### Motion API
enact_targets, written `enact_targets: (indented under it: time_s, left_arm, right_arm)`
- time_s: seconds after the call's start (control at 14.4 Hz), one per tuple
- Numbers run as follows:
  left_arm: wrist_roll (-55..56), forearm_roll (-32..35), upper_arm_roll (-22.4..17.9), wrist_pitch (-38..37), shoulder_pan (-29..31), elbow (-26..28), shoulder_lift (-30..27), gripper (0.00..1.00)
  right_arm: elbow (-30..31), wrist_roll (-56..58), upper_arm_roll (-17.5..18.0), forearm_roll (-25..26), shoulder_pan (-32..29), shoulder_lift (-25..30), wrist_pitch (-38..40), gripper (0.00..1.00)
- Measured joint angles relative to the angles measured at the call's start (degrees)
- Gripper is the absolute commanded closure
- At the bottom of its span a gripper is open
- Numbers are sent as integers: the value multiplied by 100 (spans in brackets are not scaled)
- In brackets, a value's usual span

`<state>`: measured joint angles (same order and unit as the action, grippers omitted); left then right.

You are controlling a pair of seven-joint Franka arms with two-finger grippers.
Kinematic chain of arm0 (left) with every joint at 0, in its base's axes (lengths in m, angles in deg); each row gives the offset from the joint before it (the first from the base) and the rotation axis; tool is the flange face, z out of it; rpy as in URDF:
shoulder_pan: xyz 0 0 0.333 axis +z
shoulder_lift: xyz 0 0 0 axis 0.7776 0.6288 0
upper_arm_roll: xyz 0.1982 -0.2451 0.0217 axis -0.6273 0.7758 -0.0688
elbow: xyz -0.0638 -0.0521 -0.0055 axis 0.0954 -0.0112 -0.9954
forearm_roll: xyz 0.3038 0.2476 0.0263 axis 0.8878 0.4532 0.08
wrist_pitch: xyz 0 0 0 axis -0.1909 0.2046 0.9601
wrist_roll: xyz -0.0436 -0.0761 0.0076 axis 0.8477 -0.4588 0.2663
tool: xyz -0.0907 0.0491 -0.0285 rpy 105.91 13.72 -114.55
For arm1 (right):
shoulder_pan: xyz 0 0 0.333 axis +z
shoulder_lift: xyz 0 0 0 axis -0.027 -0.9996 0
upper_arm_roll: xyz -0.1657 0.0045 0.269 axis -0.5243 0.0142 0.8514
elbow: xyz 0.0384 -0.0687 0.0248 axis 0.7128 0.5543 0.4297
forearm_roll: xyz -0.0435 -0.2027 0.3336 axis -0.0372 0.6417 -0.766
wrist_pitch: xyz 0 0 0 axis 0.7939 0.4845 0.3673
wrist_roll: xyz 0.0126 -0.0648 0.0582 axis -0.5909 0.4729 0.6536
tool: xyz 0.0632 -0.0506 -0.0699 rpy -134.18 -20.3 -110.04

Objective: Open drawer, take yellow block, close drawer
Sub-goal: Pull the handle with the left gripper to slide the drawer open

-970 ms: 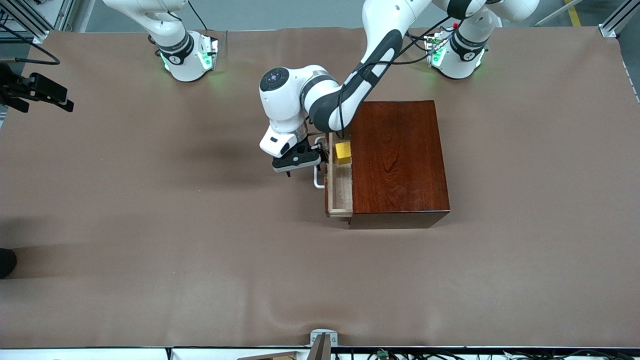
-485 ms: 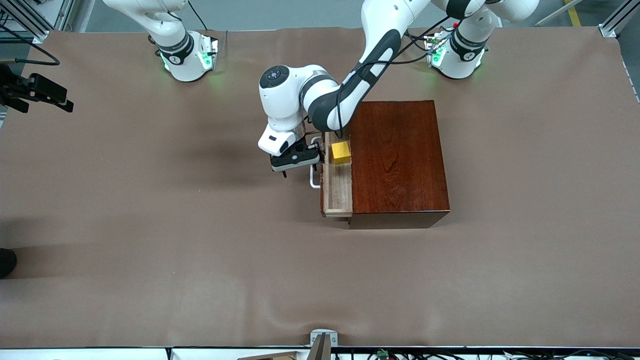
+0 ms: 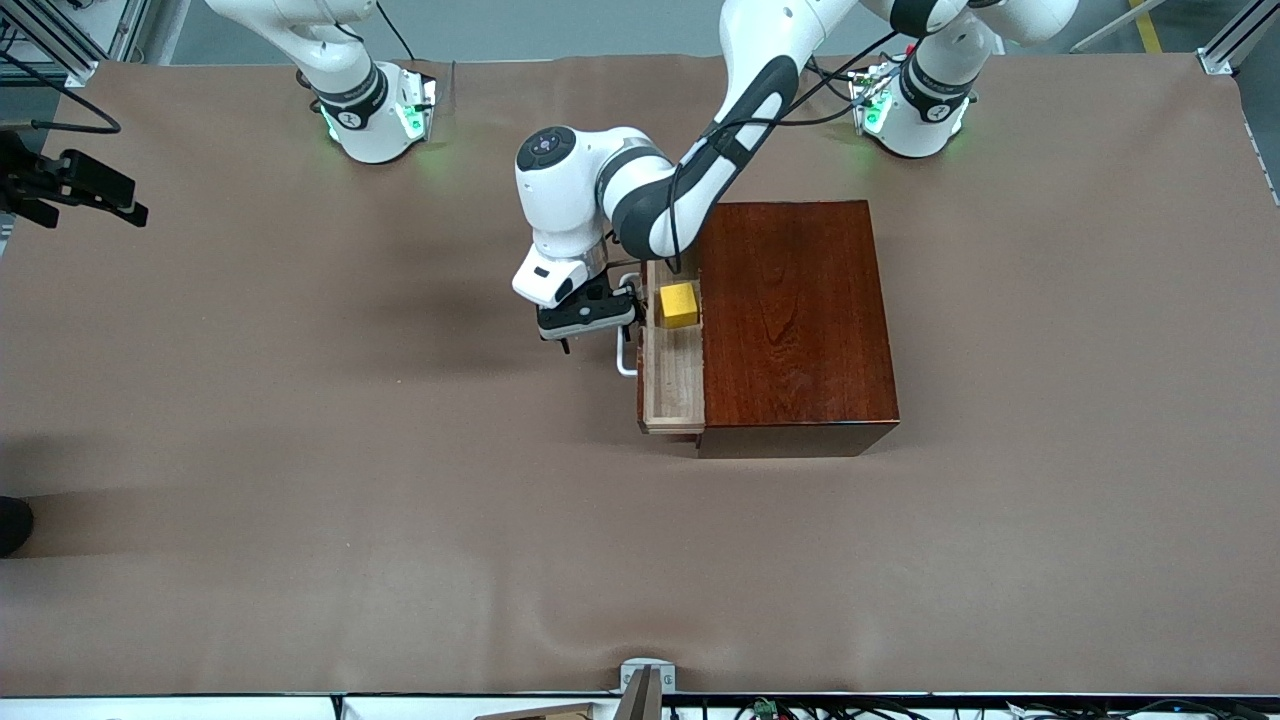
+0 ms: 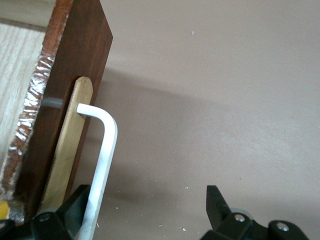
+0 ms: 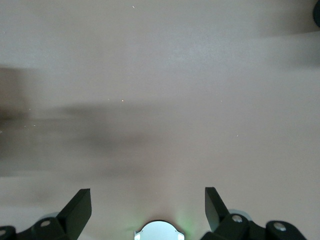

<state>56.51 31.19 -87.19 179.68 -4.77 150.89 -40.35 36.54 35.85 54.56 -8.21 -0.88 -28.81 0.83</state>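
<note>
Box [image 3: 795, 320] sits with its drawer [image 3: 672, 375] partly out, block [image 3: 679, 304] inside, untaken. Left gripper [image 3: 590, 318] has jaws wide, handle [image 4: 102, 165] against one finger, not clamped. Right gripper [image 5: 148, 210], jaws wide, waits over bare table. Taking and closing remain

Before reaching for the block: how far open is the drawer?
Partly open. The drawer juts out of the box, its pale tray showing, with the yellow block lying in it, uncovered.
</note>
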Motion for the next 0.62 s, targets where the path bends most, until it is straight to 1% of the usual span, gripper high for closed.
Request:
enact_targets:
  time_s: [0.21,0.62]
  left_arm:
    - [-91,53,-18,7,-40,1,12,0]
    - [-665,56,-20,-27,-82,1,25,0]
  right_arm:
    - [0,0,0,5,-6,-11,-4,0]
    - [0,0,-3,14,-42,-100,-81,0]
